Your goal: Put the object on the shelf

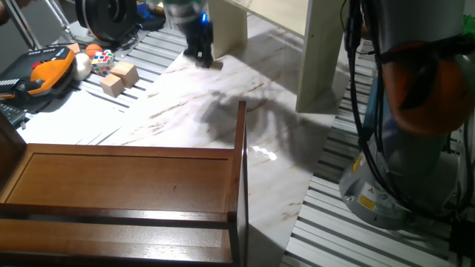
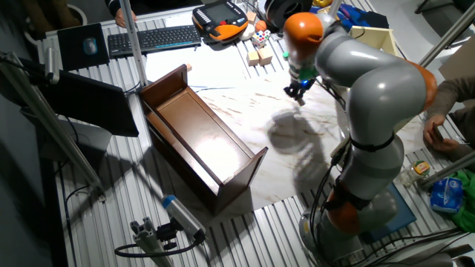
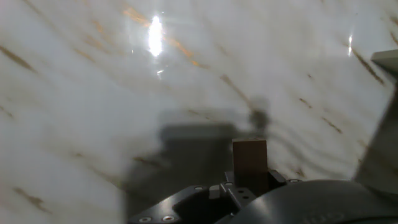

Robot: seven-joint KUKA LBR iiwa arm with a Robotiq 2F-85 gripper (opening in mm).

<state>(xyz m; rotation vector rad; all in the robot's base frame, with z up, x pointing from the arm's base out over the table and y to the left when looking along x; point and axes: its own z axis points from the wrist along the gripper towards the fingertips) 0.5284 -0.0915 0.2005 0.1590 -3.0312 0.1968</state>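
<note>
The tool (image 1: 200, 53) hangs well above the far part of the marble tabletop (image 1: 223, 111), its fingers clamped on the object (image 3: 250, 163), a thin tan wooden slab that juts forward from between them in the hand view. In one fixed view the slab shows as a small tan tip at about 4 o'clock of the tool, well above the tabletop; it does not touch the surface. The shelf (image 1: 319, 44), a pale cream unit with thick upright panels, stands near the tool at roughly 2 o'clock in that view, and no slab lies on its boards. Judgement: the pick-up is done, the transfer and placement are outstanding. The dark brown wooden unit (image 1: 133, 185) sits at 6 o'clock, well apart; the light wooden cubes (image 1: 120, 77) and puzzle cube (image 1: 103, 60) lie at 9 o'clock, untouched.
</note>
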